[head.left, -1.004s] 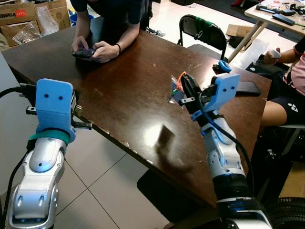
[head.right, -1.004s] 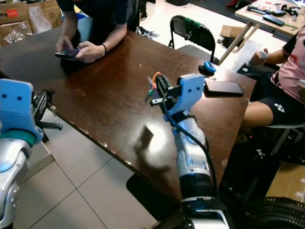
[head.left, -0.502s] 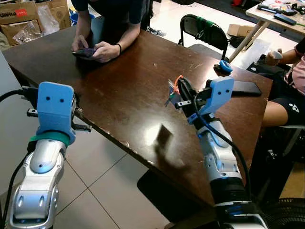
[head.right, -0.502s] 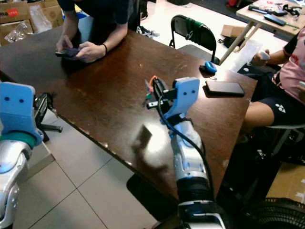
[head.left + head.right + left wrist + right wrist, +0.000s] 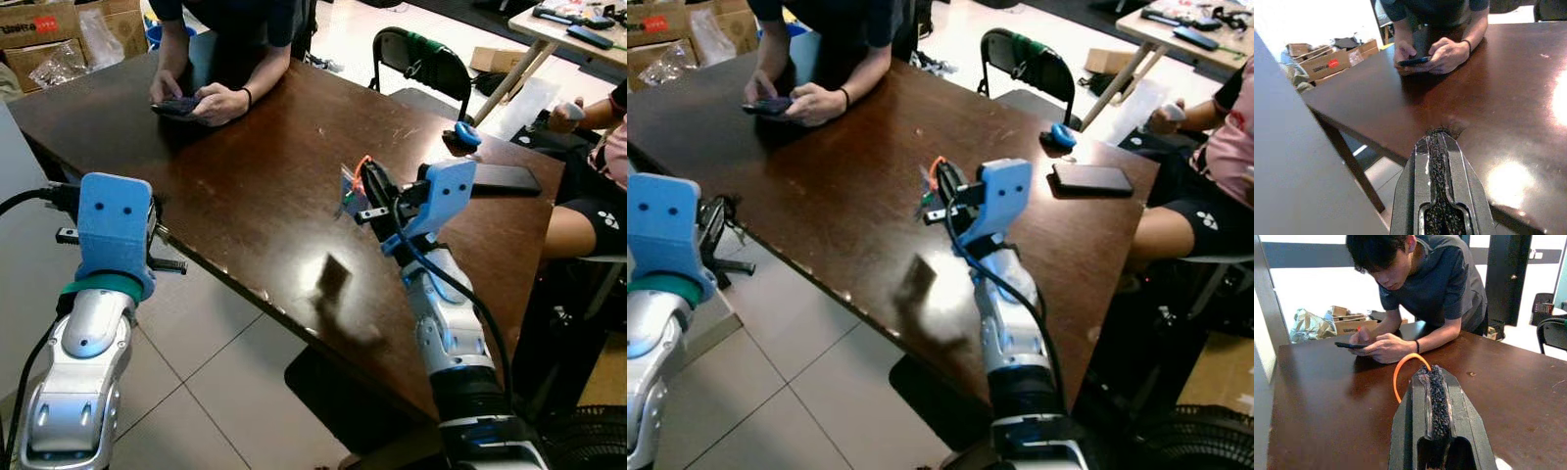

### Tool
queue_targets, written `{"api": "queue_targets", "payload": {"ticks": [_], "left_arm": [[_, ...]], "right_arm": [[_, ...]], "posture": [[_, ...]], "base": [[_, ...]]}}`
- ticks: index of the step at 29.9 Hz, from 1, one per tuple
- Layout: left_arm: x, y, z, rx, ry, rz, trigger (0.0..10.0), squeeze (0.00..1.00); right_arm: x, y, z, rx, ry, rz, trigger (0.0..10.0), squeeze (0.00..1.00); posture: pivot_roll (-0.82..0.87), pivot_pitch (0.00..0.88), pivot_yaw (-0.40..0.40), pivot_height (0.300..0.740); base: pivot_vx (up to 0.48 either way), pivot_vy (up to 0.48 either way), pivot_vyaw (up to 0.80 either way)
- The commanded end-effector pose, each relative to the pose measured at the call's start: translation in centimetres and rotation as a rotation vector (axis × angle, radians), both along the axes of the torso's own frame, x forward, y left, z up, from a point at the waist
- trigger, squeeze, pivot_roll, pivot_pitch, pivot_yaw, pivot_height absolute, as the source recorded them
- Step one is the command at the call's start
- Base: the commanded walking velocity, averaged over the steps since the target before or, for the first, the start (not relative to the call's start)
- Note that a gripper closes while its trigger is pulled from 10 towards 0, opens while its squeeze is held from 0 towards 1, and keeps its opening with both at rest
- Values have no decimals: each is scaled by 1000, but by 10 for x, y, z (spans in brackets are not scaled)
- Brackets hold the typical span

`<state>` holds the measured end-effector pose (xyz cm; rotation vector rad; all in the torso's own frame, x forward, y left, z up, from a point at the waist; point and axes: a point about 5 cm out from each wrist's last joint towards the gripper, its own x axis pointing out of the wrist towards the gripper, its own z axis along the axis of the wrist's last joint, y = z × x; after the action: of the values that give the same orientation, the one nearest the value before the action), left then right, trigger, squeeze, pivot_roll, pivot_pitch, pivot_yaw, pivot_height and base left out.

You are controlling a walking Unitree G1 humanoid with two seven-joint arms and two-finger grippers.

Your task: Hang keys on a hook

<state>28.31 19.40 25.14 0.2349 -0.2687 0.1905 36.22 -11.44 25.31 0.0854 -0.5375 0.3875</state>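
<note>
My right tool [image 5: 361, 192] is raised above the middle of the worktop [image 5: 265, 166], pinching the keys [image 5: 351, 186] with their orange loop [image 5: 1403, 372] sticking out past my fingertips; my left tool [image 5: 1439, 147], pressed together, hangs just off the worktop's near edge; a person [image 5: 1425, 289] leans over its far side with a phone [image 5: 1349, 345]

My black-fingered right gripper [image 5: 355, 188], on its blue mount, holds keys [image 5: 351, 183] with an orange loop and green and blue tags above the glossy dark brown table [image 5: 245, 186], where a black phone [image 5: 1092, 178] and blue mouse [image 5: 1057, 135] lie near the right edge.
</note>
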Motion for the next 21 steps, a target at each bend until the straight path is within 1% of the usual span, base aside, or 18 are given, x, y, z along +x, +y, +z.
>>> {"api": "queue_targets", "payload": {"ticks": [1,13,21], "left_arm": [[-2,2,-4,0,8,0,10000,0],[-2,1,-4,8,2,-7,10000,0],[-2,2,-3,11,-2,-6,10000,0]], "right_arm": [[-1,-1,-5,7,13,-9,10000,0],[-2,1,-1,28,6,-1,10000,0],[-1,2,0,17,-1,-1,10000,0]], "posture": [[194,131,17,740],[199,123,18,740],[202,117,18,740]], "base": [[-368,0,0],[-386,0,0],[-395,0,0]]}}
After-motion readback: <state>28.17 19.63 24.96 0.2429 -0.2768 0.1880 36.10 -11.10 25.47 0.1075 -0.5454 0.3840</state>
